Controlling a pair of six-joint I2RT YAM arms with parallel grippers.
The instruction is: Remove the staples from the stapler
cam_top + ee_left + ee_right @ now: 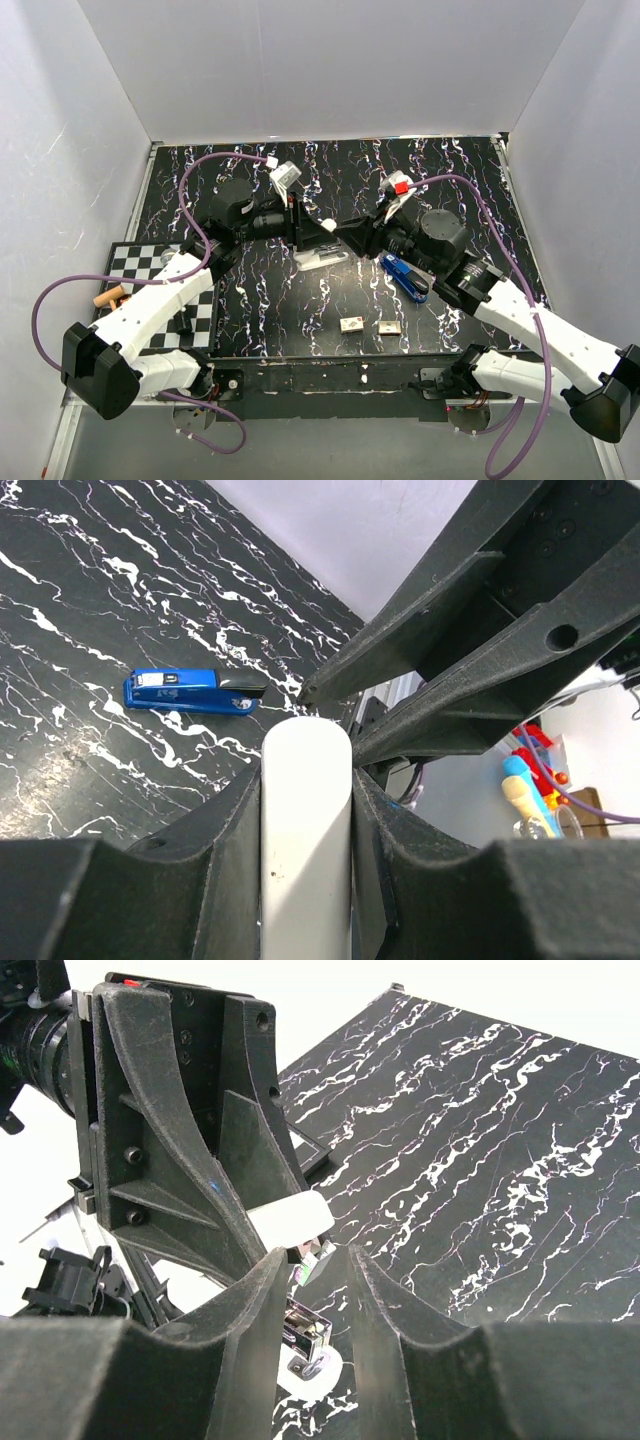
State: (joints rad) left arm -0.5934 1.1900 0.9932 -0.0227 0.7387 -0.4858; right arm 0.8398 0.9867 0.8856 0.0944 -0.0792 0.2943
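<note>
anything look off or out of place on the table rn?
Nothing spilled or broken. The white stapler, clamped in the left gripper, is splayed open, its metal tray exposed underneath. A small metal block and a second block lie loose on the mat near its front edge.

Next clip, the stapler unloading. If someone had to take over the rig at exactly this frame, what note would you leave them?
Grippers: the left gripper is shut on the white stapler, held over the middle of the table. The right gripper meets it tip to tip, fingers either side of the stapler's metal part; I cannot tell whether it is clamped.
Other things: a blue stapler lies closed on the right. Two small grey pieces lie near the front edge, too small to identify.
Done: white stapler gripped.
Left: pull the staples out; none are visibly out.
</note>
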